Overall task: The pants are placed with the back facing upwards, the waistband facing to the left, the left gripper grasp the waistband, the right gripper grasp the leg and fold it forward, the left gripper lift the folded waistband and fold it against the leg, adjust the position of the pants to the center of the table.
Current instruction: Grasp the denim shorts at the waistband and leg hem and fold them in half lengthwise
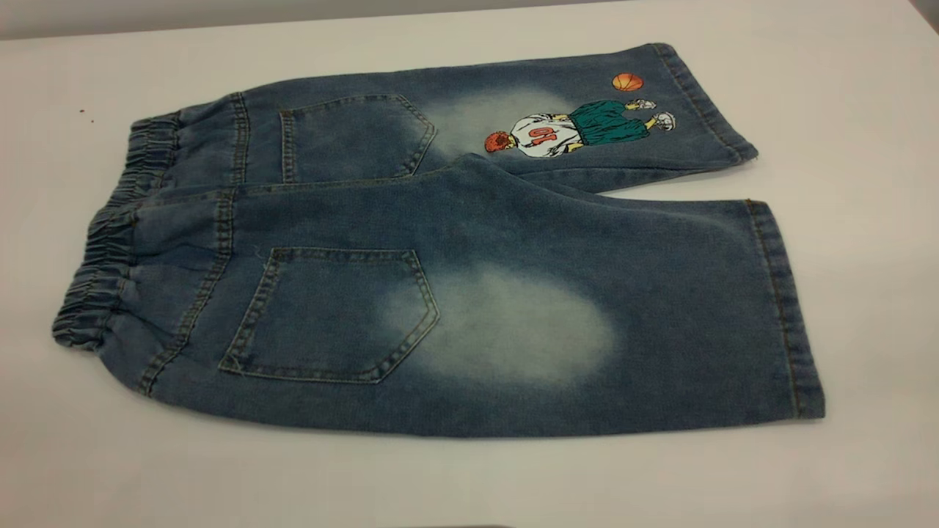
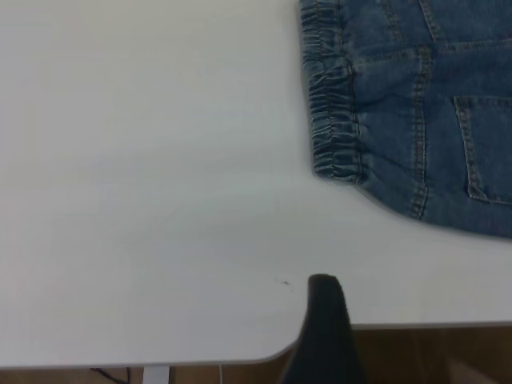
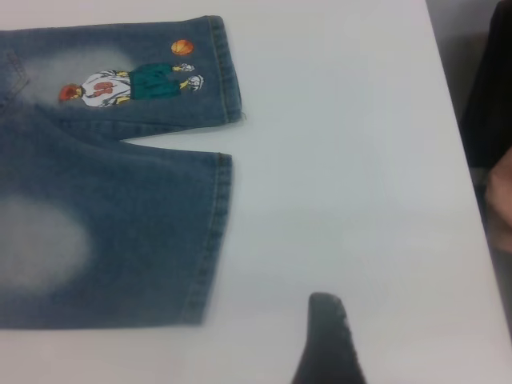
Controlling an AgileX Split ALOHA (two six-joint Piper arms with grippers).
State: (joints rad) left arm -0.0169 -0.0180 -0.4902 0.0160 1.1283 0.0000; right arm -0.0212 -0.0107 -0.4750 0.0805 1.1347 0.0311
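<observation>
Your pants (image 1: 455, 293) lie flat on the table (image 1: 843, 110), waistband (image 1: 103, 271) at 9 o'clock; you cannot tell either claw's state

From outside we look down close on the blue denim knee-length pants (image 1: 440, 293); our wrist views, from the white table's (image 2: 144, 200) ends, share them.

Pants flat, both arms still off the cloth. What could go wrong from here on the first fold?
1. The waistband is bunched elastic, so the left claw, now off the cloth near the table edge, may pinch only one layer.
2. The leg overlaps the cartoon leg at the crotch; the right claw could drag both.
3. The pants lie flat, leaving little hem to get under.
</observation>
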